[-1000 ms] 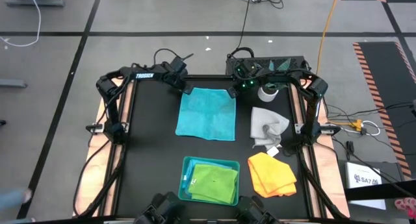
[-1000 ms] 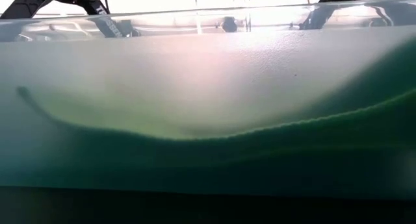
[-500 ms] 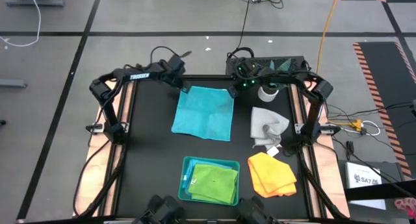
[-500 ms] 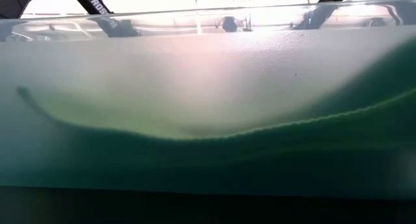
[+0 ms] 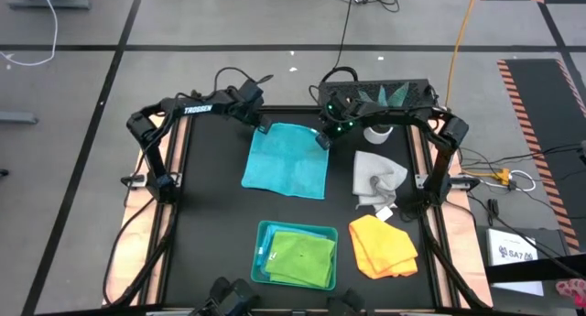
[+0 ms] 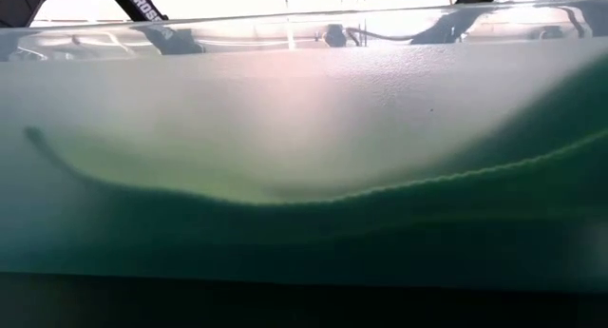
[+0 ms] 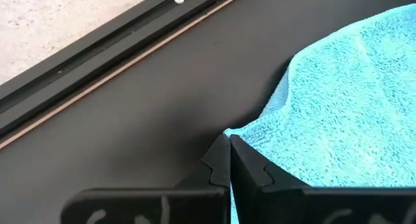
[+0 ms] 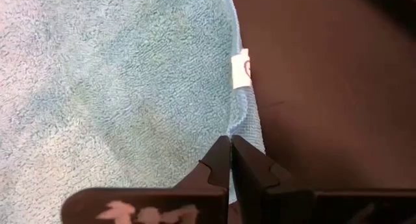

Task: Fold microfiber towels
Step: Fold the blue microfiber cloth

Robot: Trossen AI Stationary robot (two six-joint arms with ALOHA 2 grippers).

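The black rectangular table [image 5: 211, 215] fills the middle of the floor, framed by the two dark arms. On it, toward the far side, a turquoise blue square microfiber towel [image 5: 286, 160] lies spread open and nearly flat. Nearer the front edge sits a teal rectangular plastic tray [image 5: 262, 251] with a lime green microfiber towel [image 5: 302, 257] folded inside it; from table height the tray wall [image 6: 304, 109] blocks almost everything else. Just beside the tray, to the right, a yellow-orange microfiber towel [image 5: 383, 246] rests in a loose fold, and beyond it a pale grey-white microfiber towel [image 5: 375, 177] lies crumpled, close to the blue one's right edge but apart from it.

The left gripper [image 5: 258, 125] is at the blue towel's far left corner, its fingers pinched together on the very tip of that corner [image 7: 229, 160], where the cloth [image 7: 351, 113] puckers up off the table. The right gripper [image 5: 322, 138] is at the far right corner, clamped tight on the hem [image 8: 231, 160] just past a small white fabric label [image 8: 240, 69] sewn to the edge of the cloth [image 8: 117, 81].

A small white round cup [image 5: 377, 131] stands behind the right gripper near the table's far edge.
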